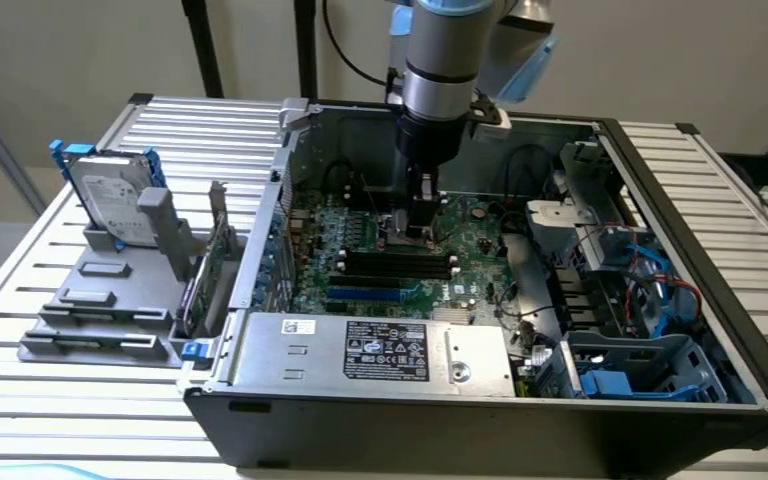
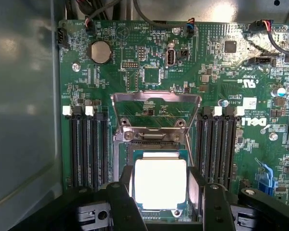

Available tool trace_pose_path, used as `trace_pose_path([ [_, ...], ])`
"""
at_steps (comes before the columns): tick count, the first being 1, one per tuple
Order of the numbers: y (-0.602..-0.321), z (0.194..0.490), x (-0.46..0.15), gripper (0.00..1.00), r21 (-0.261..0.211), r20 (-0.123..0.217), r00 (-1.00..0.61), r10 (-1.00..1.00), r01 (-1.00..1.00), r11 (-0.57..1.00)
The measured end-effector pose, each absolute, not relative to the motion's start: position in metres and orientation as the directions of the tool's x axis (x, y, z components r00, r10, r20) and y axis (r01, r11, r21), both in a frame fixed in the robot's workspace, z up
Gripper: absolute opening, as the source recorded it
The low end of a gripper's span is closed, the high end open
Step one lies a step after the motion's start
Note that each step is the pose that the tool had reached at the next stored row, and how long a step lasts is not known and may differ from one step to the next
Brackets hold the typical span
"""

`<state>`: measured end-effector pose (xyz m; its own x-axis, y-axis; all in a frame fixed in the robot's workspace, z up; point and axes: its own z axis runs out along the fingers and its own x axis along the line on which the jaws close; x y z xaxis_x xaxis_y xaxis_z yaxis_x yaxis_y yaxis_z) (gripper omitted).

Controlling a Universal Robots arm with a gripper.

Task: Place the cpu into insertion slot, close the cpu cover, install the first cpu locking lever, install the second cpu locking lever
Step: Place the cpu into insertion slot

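Now, down in the open computer case (image 1: 491,430) on the slatted counter (image 1: 37,400), the arm (image 1: 440,70) hangs its claw (image 2: 161,191) over the green motherboard (image 2: 221,72). The cpu cover (image 2: 156,96) stands tilted up, not yet closed. Beside its hinge the cpu (image 2: 160,183) is held just over the insertion slot (image 2: 153,143), with the jaws gripping it by its two side edges. Placement looks nearly finished; any withdrawal after release would call for a straight lift that leaves the chip unnudged.
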<state>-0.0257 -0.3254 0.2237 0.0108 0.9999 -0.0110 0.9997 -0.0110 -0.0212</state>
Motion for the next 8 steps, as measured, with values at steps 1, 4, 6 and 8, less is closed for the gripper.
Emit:
trace_pose_path([
  [1, -0.3253, 0.2223, -0.0259, 0.54, -0.021, -0.013, 0.011, 1.000, 1.000, -0.011],
  [4, -0.3249, 0.2192, -0.0262, 0.54, -0.021, -0.019, 0.011, 1.000, 1.000, -0.011],
  [6, -0.3242, 0.2177, -0.0266, 0.54, -0.021, -0.021, 0.011, 1.000, 1.000, -0.011],
  [8, -0.3233, 0.2166, -0.0272, 0.54, -0.021, -0.023, 0.011, 1.000, 1.000, -0.011],
])
